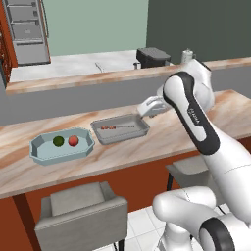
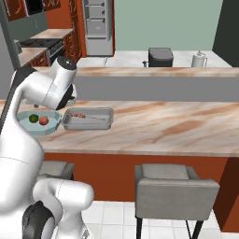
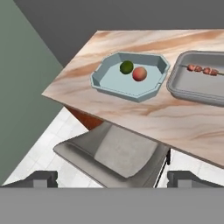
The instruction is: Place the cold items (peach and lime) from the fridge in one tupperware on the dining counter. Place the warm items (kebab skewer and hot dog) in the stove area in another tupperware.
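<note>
Beige-pink marbled dining counter (image 1: 162, 142) carries both trays: the light blue eight-sided tupperware (image 1: 39, 153) holds the lime (image 1: 58, 141) and the peach (image 1: 73, 140) side by side, and just beside it the grey rectangular tupperware (image 1: 135, 133) holds the kebab skewer (image 1: 112, 128). Near the grey tray's far corner the gripper (image 1: 145, 109) hangs with jaws spread wide, holding nothing. Grey stools (image 1: 81, 211) stand below
</note>
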You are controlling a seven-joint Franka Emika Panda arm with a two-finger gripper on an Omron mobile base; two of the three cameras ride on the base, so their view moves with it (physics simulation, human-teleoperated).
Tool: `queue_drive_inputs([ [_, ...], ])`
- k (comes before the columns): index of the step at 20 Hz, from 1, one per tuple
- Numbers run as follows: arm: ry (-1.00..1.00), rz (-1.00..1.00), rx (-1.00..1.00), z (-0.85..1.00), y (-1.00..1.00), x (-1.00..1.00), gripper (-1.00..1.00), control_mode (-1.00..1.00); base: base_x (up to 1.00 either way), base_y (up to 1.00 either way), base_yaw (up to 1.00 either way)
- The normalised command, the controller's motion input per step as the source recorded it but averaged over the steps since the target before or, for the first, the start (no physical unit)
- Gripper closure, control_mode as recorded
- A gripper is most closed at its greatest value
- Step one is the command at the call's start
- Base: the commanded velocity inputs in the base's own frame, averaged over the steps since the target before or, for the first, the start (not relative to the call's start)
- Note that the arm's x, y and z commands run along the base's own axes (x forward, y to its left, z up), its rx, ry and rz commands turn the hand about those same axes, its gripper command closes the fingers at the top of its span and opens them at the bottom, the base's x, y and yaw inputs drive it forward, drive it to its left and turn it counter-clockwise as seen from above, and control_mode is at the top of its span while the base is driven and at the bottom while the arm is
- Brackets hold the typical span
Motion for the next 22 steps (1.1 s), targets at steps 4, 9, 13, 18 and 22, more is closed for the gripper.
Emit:
queue_drive_inputs([
  [4,0.02,0.04,-0.02,-0.12,0.03,0.0,-1.0,-1.0,0.0,0.0,0.0],
  [9,0.0,0.01,0.0,-0.1,0.0,-0.23,-1.0,-1.0,0.0,0.0,0.0],
  [13,-0.06,0.0,0.0,-0.01,-0.07,-0.36,-1.0,-1.0,0.0,0.0,0.0],
  [18,-0.13,0.0,0.0,0.0,-0.22,-0.35,-1.0,-1.0,0.0,0.0,0.0],
  [22,-0.07,0.0,0.0,0.0,-0.14,-0.14,-1.0,1.0,-0.21,-0.24,0.0],
])
